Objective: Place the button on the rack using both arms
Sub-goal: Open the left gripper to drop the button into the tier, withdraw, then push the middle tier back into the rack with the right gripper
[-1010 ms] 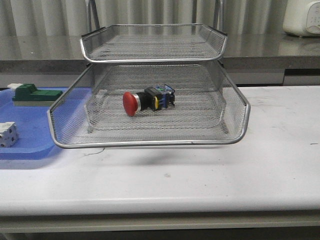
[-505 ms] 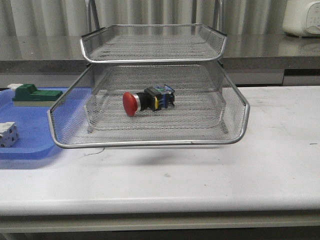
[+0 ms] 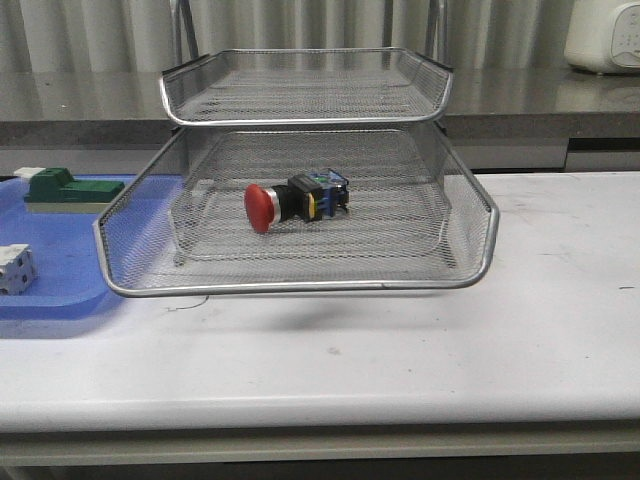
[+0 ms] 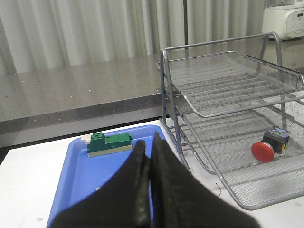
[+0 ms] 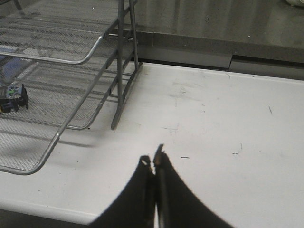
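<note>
Button (image 3: 295, 201) lying on its side in the rack (image 3: 300, 285) lower tray, red head toward 9 o'clock. Left claw (image 4: 151, 159) clenched, empty, above blue tray (image 4: 80, 171). Right claw (image 5: 153, 164) clenched, empty, over bare tabletop (image 5: 228, 123).

No readable text, label, brand, number or sign shows in any of the three views. The button (image 3: 296, 201) lying in the rack (image 3: 300, 285) carries yellow and blue marks on its body, but they are too small and blurred to tell whether they hold any letters. The white appliance (image 3: 603, 35) on the counter behind has a few faint marks on its front, and these too cannot be read.
</note>
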